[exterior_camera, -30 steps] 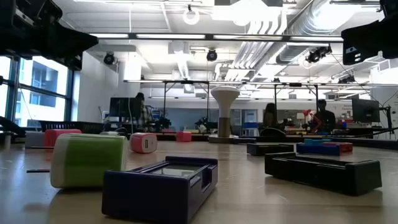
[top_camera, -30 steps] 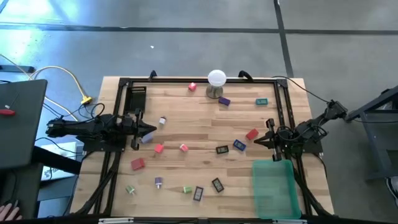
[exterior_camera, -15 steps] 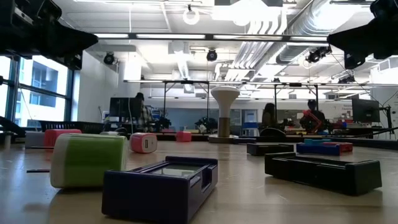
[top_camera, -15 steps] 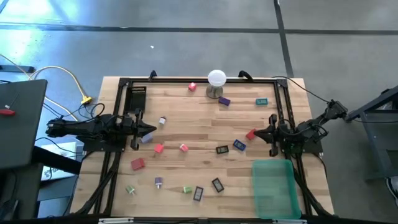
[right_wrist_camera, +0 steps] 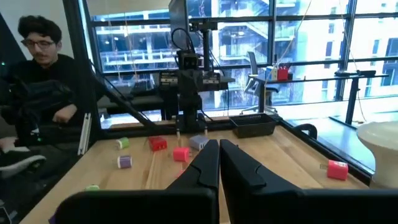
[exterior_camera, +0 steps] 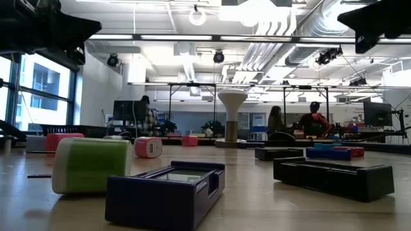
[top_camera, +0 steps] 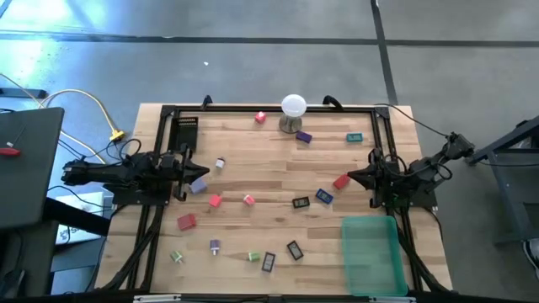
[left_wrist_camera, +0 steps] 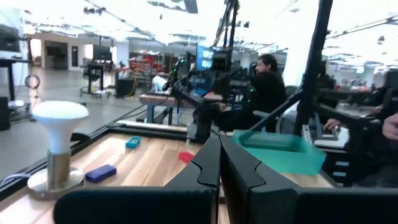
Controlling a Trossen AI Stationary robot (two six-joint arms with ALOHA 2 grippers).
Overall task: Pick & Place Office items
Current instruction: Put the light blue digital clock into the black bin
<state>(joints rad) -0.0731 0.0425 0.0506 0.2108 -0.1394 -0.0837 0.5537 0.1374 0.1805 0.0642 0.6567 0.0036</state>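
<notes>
Several small office items lie scattered on the wooden table (top_camera: 269, 172): a red piece (top_camera: 341, 181), a blue one (top_camera: 324, 196), black ones (top_camera: 301, 202) (top_camera: 294, 250), pink (top_camera: 249, 199), a green one (top_camera: 253, 256) and a purple one (top_camera: 304, 136). In the low view a green block (exterior_camera: 90, 165) and a dark frame-like piece (exterior_camera: 166, 192) lie nearest. My left gripper (top_camera: 202, 173) (left_wrist_camera: 219, 155) hovers shut at the table's left side, high above a grey piece (top_camera: 199, 186). My right gripper (top_camera: 352, 176) (right_wrist_camera: 219, 155) hovers shut beside the red piece, holding nothing.
A green bin (top_camera: 371, 252) sits at the table's near right corner. A white ball on a metal stand (top_camera: 293, 112) stands at the far edge. A black frame (top_camera: 168, 151) runs round the table. A person (right_wrist_camera: 37, 74) sits beyond the left side.
My right gripper has risen and shifted toward the table's far edge, away from the green bin; in the low view its arm has climbed toward the picture's top. The office items have stayed where they were.
</notes>
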